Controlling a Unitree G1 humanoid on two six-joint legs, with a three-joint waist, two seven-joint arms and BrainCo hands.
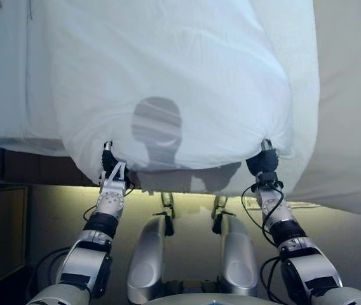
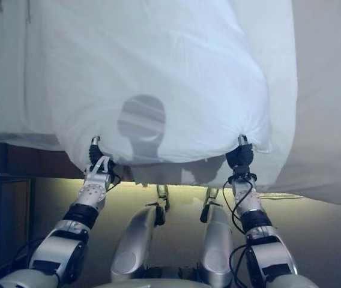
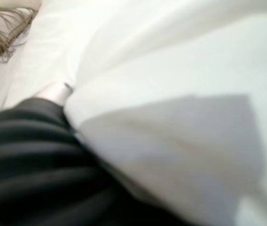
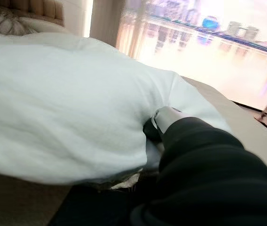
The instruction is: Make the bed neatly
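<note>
A white duvet point(image 1: 168, 70) hangs lifted in front of me and fills most of both eye views. My left hand point(image 1: 109, 166) grips its lower edge on the left, fingers buried in the cloth. My right hand point(image 1: 264, 160) grips the lower edge on the right, fingers curled into the fabric. In the left wrist view the dark cover point(image 3: 35, 160) sits against bunched white cloth point(image 3: 171, 94). In the right wrist view the hand point(image 4: 164, 123) pinches the duvet point(image 4: 63, 117), which billows over the bed.
A dark bed base point(image 1: 15, 166) shows under the duvet at the left. A beige sheet or wall point(image 1: 352, 95) lies at the right. A padded headboard point(image 4: 35, 8) and a bright window point(image 4: 208, 42) show in the right wrist view.
</note>
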